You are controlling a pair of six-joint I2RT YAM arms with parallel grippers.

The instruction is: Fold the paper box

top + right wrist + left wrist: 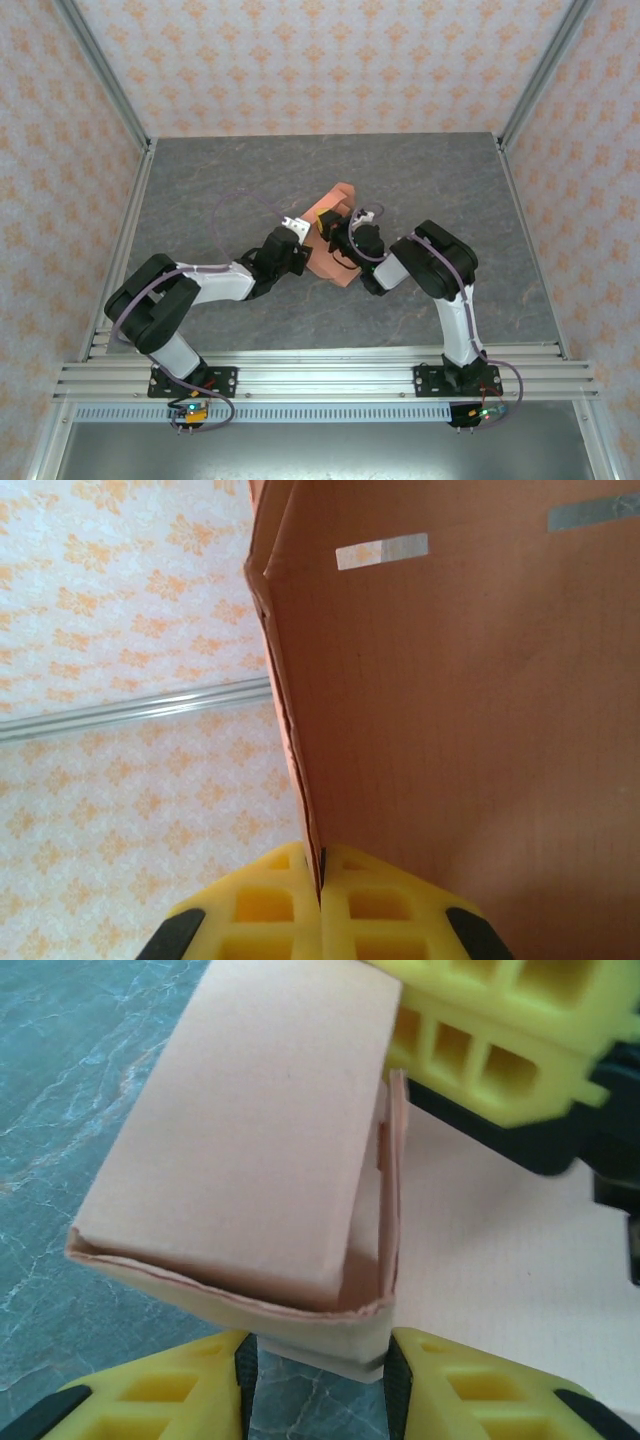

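The paper box (335, 205) of salmon-orange card is sitting half-folded at the middle of the overhead frame, its walls standing up beside a flat panel.

The left gripper (297, 232) and right gripper (346, 238) flank the paper box (331, 213) near the bench (200, 190) centre.

Bright, even light; blurry close-ups
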